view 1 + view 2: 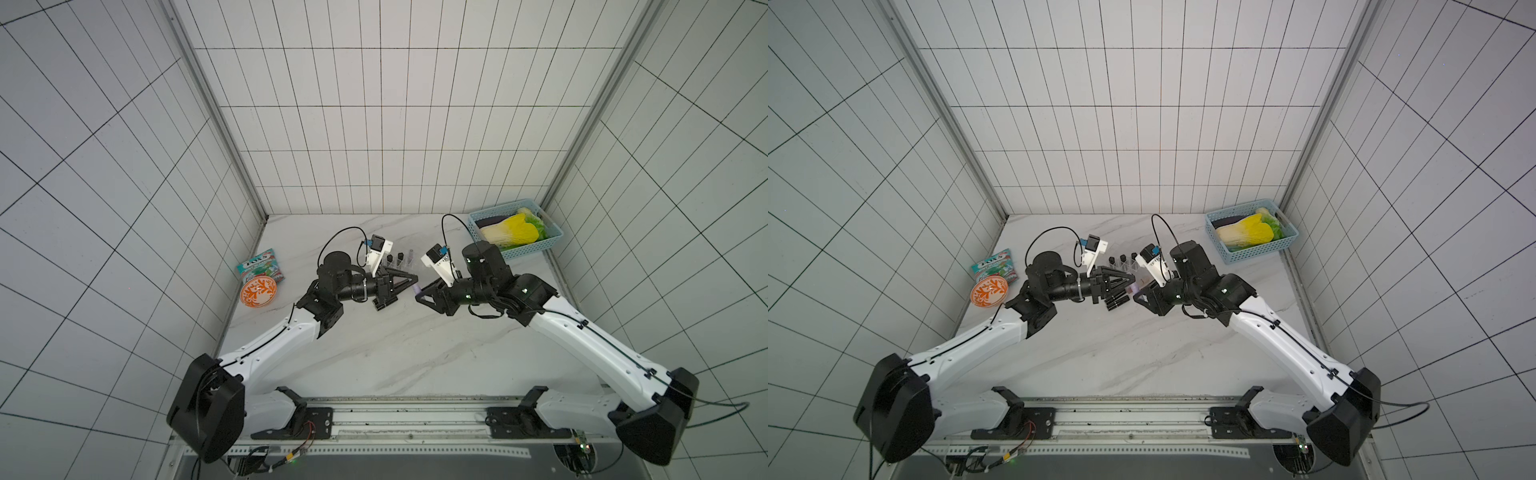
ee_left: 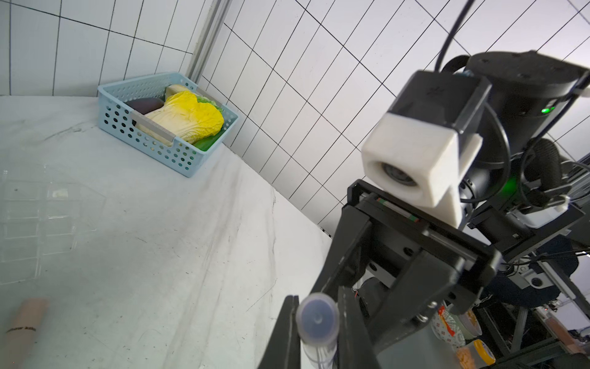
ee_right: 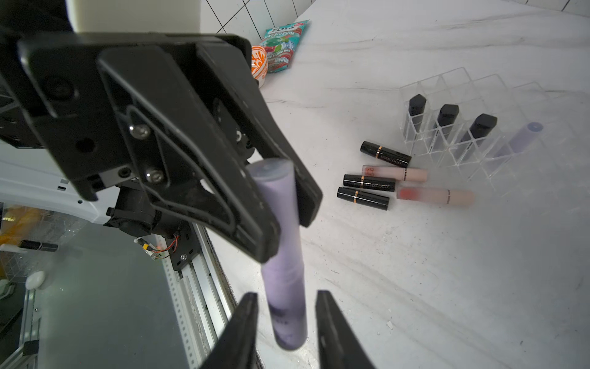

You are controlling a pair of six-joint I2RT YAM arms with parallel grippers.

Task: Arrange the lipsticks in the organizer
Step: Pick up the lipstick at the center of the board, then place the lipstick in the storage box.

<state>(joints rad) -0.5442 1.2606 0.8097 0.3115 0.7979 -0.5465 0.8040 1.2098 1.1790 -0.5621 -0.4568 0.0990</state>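
Lilac lipstick (image 3: 282,271) sits 5 o'clock of the organizer (image 1: 406,267) in a top view. I read left gripper (image 3: 289,233) fingers clamped on it; right gripper (image 3: 287,295) fingers parted, touching nothing.

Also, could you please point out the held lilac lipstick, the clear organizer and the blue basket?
lilac lipstick (image 3: 284,281): right wrist view, mid-tube.
clear organizer (image 3: 453,73): right wrist view, empty slot's rim.
blue basket (image 2: 153,143): left wrist view, perforated side wall.

Robot lab cell: tiled wall panels (image 1: 374,124) in aluminium framing (image 1: 215,112), marble tabletop (image 1: 395,353), left arm (image 1: 266,345) and right arm (image 1: 582,332) mounted on a metal rail (image 1: 407,415), exposed wiring (image 1: 291,452).
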